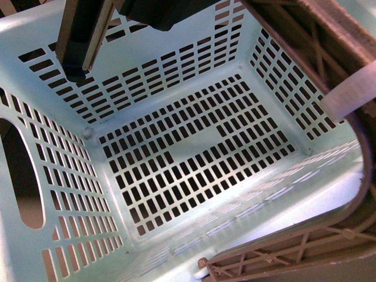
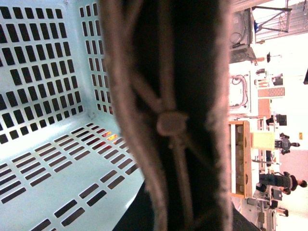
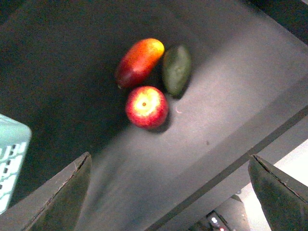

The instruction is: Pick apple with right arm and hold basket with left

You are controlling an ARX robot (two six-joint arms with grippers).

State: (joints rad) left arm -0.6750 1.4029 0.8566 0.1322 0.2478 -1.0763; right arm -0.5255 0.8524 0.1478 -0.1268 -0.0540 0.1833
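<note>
The pale mint basket (image 1: 176, 153) fills the front view, its slotted floor bare. Its brown latticed handles (image 1: 305, 35) with a white band (image 1: 346, 97) run along the right. In the left wrist view a brown handle (image 2: 168, 120) lies right against the camera, and my left gripper (image 2: 178, 207) is shut on the basket there, its fingers hidden. The red apple (image 3: 147, 107) with a yellowish patch lies on the dark table in the right wrist view. My right gripper (image 3: 171, 187) hangs open above and short of it, nothing between its fingers (image 3: 72, 192).
An elongated maroon-orange fruit (image 3: 138, 62) and a dark green fruit (image 3: 176, 69) lie just beyond the apple, the green one nearly touching it. A basket corner (image 3: 12, 154) shows beside the left finger. The table's edge (image 3: 231, 168) runs close by. A dark arm part (image 1: 76, 47) hangs over the basket's far wall.
</note>
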